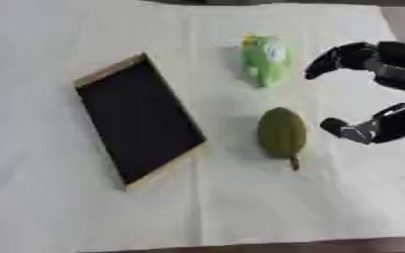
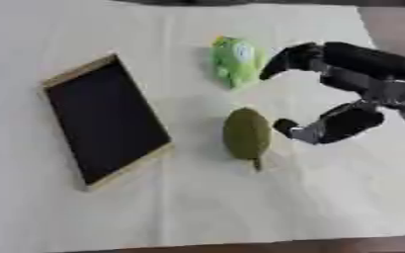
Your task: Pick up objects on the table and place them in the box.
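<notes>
Fruit point(image 2: 246, 132), olive green with a short brown stem at its near end, lies on the white cloth point(image 2: 197, 207), just left of the right hand point(image 2: 361, 94). That hand enters from the view's right edge, black with silver joints, its fingers point(image 2: 297, 57) and thumb point(image 2: 314, 129) spread wide in an open C whose mouth faces left. The thumb tip sits just beside the fruit's right edge; whether it touches cannot be told. The curled-over fingers reach toward the far side, their tips near the right side of the green toy point(image 2: 236, 60), apart from it by a narrow strip of cloth. Nothing is held between fingers and thumb; bare cloth shows in the gap. The toy, light green with paler markings, lies beyond the fruit, the two well separated. Left of both lies the box point(image 1: 137, 118), a shallow rectangular tray with a dark interior and tan rim, set askew on the cloth, apart from fruit and toy. Beyond the cloth's near edge a brown table point(image 2: 327, 246) strip shows.
</notes>
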You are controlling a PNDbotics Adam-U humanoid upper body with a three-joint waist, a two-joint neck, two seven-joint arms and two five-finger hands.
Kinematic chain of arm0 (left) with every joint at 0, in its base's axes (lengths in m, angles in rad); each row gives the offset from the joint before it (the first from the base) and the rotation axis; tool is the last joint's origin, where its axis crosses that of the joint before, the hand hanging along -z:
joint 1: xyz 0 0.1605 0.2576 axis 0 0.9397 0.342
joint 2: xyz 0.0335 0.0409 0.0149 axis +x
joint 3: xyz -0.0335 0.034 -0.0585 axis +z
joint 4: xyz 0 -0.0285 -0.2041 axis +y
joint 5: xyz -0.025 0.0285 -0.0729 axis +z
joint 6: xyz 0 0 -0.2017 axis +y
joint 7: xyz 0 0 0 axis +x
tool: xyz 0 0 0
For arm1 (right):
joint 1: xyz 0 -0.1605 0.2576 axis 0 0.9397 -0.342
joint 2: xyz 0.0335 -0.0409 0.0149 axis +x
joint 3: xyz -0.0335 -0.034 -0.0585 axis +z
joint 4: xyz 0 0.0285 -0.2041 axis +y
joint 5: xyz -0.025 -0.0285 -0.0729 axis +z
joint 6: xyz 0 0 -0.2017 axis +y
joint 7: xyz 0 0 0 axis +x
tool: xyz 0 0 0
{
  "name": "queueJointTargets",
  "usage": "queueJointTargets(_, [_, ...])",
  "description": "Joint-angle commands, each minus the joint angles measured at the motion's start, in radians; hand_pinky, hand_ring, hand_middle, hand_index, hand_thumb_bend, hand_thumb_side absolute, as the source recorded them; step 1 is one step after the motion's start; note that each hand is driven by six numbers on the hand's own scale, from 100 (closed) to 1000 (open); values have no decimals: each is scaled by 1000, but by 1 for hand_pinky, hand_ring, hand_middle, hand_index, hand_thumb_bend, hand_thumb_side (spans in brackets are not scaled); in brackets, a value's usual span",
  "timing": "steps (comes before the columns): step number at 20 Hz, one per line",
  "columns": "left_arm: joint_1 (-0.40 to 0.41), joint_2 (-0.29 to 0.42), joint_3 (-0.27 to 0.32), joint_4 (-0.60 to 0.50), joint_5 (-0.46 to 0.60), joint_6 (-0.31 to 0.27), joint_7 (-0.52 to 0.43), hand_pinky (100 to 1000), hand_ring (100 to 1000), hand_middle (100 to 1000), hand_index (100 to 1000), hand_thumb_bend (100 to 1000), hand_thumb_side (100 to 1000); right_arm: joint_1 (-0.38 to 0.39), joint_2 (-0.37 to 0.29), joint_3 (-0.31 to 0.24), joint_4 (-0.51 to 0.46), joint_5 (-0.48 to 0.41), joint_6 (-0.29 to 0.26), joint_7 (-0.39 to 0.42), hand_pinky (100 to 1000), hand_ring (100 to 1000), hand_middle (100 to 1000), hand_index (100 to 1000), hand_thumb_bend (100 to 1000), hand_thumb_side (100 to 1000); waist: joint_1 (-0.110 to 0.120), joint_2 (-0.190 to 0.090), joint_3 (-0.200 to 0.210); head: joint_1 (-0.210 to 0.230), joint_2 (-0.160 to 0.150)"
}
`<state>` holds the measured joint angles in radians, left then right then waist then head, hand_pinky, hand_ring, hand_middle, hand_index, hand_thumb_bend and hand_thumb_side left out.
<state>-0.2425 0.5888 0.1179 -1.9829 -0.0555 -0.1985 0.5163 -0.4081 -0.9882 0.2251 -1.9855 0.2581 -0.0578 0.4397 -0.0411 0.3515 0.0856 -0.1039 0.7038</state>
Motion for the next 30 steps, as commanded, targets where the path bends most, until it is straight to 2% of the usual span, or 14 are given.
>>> queueJointTargets(1, [-8, 18, 3, -17, 3, -3, -1, 740, 808, 840, 869, 594, 680, -19, -14, 0, -15, 2, 7, 15, 926, 857, 820, 849, 299, 235, 1, -17, 2, -4, 8])
queueJointTargets(11, [-11, 16, -3, -17, 6, -12, -2, 739, 808, 841, 869, 575, 680, -39, -5, 21, -15, 4, 15, 43, 930, 868, 829, 863, 303, 242, -4, -12, 9, -8, 13])
queueJointTargets(16, [-13, 11, -5, -17, 9, -14, -4, 738, 807, 841, 869, 571, 681, -62, 16, 54, -15, 61, 52, 84, 930, 873, 830, 869, 299, 235, -5, -8, 14, -17, 8])
queueJointTargets(19, [-12, 8, -6, -17, 10, -14, -3, 736, 807, 841, 867, 569, 681, -70, 28, 70, -15, 98, 77, 104, 930, 874, 830, 872, 215, 354, -5, -4, 17, -21, 4])
queueJointTargets(26, [-16, 3, -9, -17, 14, -18, -3, 734, 806, 840, 866, 566, 679, -75, 50, 105, -15, 145, 114, 149, 931, 876, 831, 873, 220, 369, -7, 5, 22, -26, 0])
queueJointTargets(30, [-16, -1, -9, -17, 15, -20, -3, 734, 805, 839, 865, 565, 679, -72, 57, 111, -15, 177, 137, 172, 931, 877, 832, 872, 248, 349, -7, 8, 25, -27, -2])
